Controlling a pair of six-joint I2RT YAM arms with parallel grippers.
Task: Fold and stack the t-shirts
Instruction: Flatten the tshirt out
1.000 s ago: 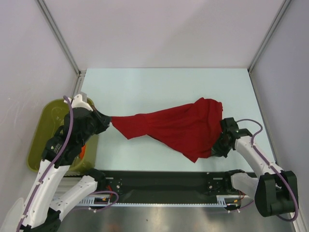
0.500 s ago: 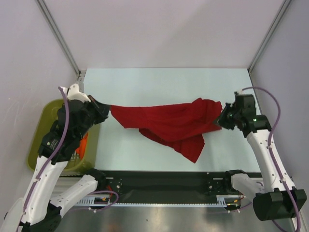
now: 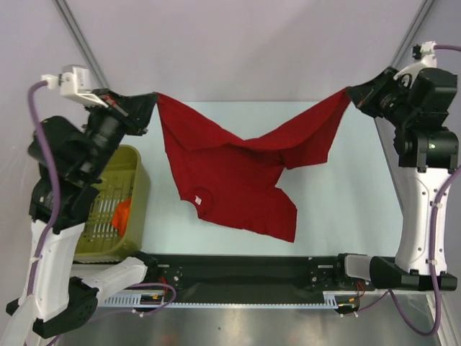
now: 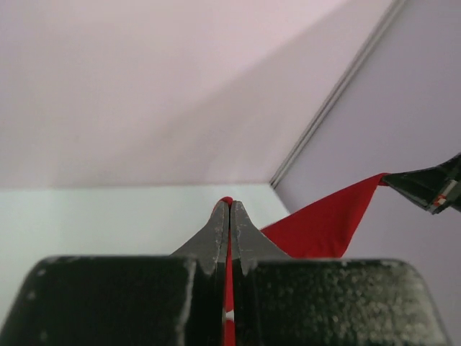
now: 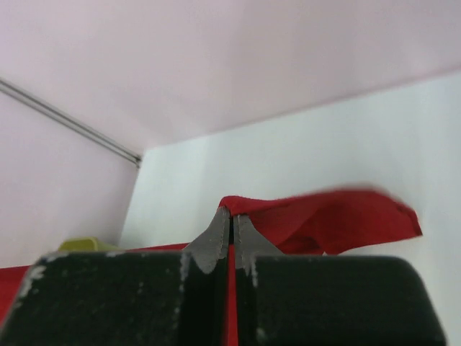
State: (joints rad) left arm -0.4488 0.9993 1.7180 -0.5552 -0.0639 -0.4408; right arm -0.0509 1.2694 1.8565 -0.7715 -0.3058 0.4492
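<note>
A dark red t-shirt [image 3: 238,176] hangs stretched in the air between both arms, its body drooping over the table with the round neck and white label low at the left. My left gripper [image 3: 153,99] is shut on the shirt's left top corner; in the left wrist view red cloth [image 4: 328,225] runs off to the right from my left gripper [image 4: 230,205]. My right gripper [image 3: 351,95] is shut on the right top corner, and the right wrist view shows my right gripper [image 5: 232,214] pinching a fold of the t-shirt [image 5: 331,220].
An olive-green basket [image 3: 122,205] stands at the table's left edge with something orange inside. The pale table [image 3: 338,209] lies below the shirt, with walls and metal frame posts behind and at both sides. The arms' black base rail runs along the near edge.
Both arms have risen and moved apart, lifting the t-shirt off the table. The bunched cloth has opened into a hanging spread, held at both top corners.
</note>
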